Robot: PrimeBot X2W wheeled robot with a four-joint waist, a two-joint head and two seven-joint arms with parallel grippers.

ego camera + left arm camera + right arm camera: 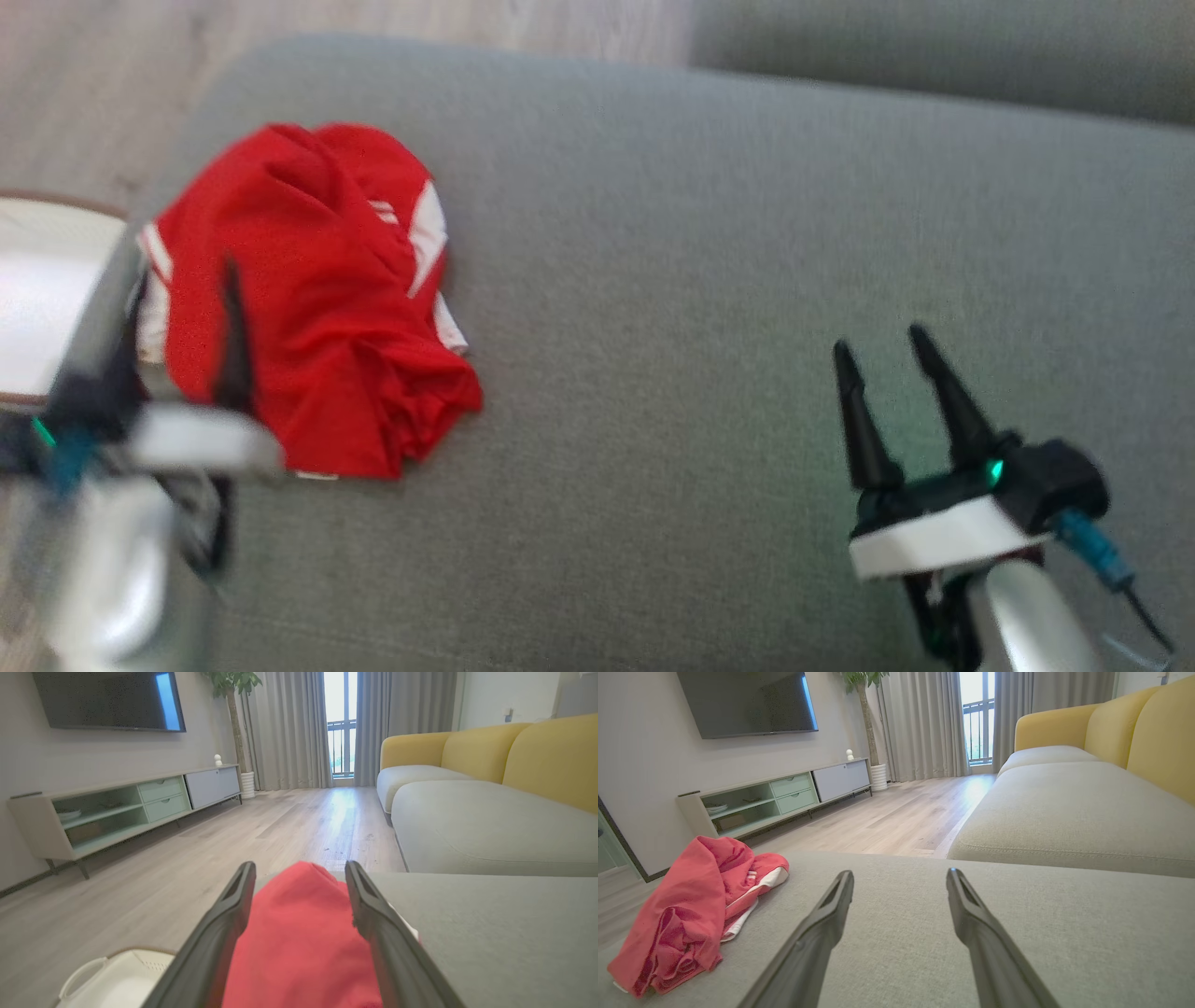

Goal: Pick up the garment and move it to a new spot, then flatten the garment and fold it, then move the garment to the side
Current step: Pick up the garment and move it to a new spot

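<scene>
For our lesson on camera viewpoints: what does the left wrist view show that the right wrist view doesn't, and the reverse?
Left wrist view: a white basket on the floor, and the red garment close up between the fingers of the open left gripper. Right wrist view: the whole crumpled garment, white-striped, lying apart from the open right gripper. Shared: television, cabinet, yellow sofa, grey cushion.
</scene>
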